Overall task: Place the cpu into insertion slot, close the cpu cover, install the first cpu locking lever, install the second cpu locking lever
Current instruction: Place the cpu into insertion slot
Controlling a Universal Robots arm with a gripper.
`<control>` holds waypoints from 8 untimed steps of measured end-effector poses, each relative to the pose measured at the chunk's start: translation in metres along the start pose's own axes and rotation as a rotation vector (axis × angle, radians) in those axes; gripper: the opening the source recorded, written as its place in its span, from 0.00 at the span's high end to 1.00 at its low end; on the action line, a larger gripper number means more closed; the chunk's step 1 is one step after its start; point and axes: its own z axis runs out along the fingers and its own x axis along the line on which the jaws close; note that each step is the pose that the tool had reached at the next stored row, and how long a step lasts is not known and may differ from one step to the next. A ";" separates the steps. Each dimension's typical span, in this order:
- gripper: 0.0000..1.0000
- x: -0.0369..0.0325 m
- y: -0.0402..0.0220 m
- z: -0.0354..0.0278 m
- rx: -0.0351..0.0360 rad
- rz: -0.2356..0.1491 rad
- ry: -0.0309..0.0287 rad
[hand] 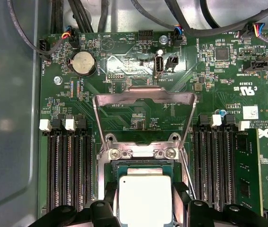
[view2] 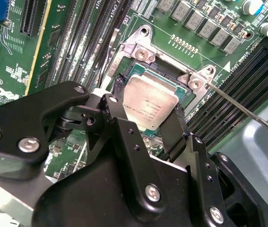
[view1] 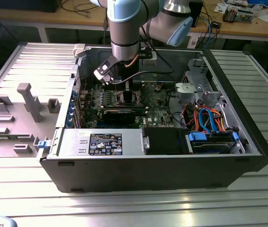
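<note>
one arm (view1: 124, 28) reaches down into the open computer case (view1: 247, 142), which lies on the ribbed metal surface (view1: 124, 208). its hand (view2: 149, 106) pinches the cpu (hand: 146, 201) by two opposite edges and holds it flat and square directly over the insertion slot (hand: 141, 152). whether the chip is seated i cannot tell. the cpu cover (hand: 143, 93) is swung back off the slot on its hinge side, so nothing overhangs the socket. memory slots (hand: 67, 165) crowd both flanks, leaving little sideways room. a thin locking lever (view2: 247, 113) juts from one corner, apart from the fingers (view2: 179, 127).
</note>
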 end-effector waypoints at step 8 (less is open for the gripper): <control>0.38 0.0000 0.0000 0.0001 -0.0001 0.000 0.0002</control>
